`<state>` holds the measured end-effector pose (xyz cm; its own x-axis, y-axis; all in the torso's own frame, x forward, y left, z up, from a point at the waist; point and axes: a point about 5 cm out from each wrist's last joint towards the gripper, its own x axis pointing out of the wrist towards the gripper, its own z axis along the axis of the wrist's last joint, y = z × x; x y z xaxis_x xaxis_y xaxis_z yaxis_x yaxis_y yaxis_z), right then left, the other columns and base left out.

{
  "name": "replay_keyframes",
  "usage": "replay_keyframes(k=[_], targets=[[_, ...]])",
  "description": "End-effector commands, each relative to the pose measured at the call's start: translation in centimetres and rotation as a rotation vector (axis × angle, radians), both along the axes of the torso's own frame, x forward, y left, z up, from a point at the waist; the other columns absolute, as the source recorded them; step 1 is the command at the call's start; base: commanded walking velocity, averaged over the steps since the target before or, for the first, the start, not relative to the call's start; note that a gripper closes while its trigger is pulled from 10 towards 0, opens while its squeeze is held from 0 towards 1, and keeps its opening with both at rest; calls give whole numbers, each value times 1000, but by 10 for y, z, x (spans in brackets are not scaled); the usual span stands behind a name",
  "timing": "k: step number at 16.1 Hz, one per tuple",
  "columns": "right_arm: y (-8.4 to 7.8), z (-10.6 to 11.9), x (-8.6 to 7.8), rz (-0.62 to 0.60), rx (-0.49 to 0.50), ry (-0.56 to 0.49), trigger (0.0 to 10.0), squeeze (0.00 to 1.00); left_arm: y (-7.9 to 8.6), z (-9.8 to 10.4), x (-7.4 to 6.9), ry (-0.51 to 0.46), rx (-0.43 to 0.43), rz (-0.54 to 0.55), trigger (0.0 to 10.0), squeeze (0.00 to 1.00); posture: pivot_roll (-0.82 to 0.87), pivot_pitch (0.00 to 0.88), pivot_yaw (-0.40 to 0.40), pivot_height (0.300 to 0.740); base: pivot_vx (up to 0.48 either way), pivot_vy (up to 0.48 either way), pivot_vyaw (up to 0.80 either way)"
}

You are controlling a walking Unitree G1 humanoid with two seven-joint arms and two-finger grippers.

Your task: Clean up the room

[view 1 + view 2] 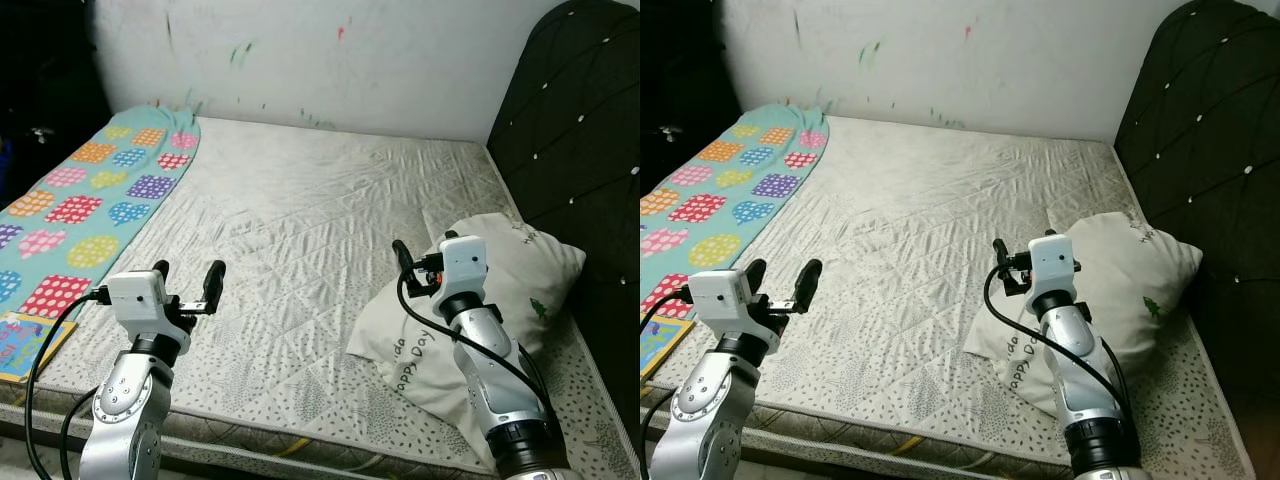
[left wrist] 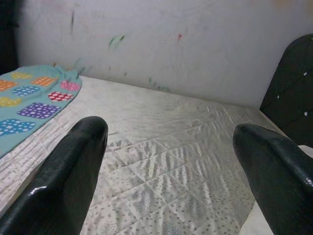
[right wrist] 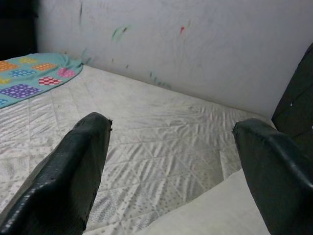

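A white pillow (image 1: 515,265) with green print lies askew at the right of the bed, beside the black headboard (image 1: 580,130). A teal blanket (image 1: 90,200) with coloured dotted squares runs along the bed's left side. My right gripper (image 1: 425,250) is open and hovers over the pillow's near-left corner, and the pillow's edge (image 3: 205,215) lies just below its fingers. My left gripper (image 1: 187,275) is open with nothing in it, above the bare quilted mattress (image 1: 300,230) near the front left, to the right of the blanket.
A colourful book (image 1: 25,340) lies at the bed's front left corner beside the blanket. A white wall (image 1: 330,60) with paint marks bounds the far side. The dark space to the far left is dim.
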<state>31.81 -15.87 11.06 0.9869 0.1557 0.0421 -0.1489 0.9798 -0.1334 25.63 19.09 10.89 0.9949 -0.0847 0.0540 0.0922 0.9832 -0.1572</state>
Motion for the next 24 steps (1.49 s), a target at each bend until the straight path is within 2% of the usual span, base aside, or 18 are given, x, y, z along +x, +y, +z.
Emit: replay_keyframes(k=[1, 7, 16, 24], targets=[[1, 5, 0, -10, 21, -7, 10000, 0, -3, 0, 1, 13, 12, -15, 10000, 0, -68, 0, -16, 740, 0, 0, -800], [0, 5, -3, 5, 12, 0, 10000, 0, -10, -1, 4, 10, -1, -32, 10000, 0, -85, 0, -34, 740, 0, 0, -752], [4, 7, -3, 31, 1, 7, 10000, 0, -13, -2, 2, 10, -9, -24, 10000, 0, -85, 0, -52, 740, 0, 0, 0], [8, 6, -5, 41, -4, 6, 10000, 0, -12, -2, 4, 11, -4, -35, 10000, 0, -85, 0, -44, 740, 0, -321, 0]])
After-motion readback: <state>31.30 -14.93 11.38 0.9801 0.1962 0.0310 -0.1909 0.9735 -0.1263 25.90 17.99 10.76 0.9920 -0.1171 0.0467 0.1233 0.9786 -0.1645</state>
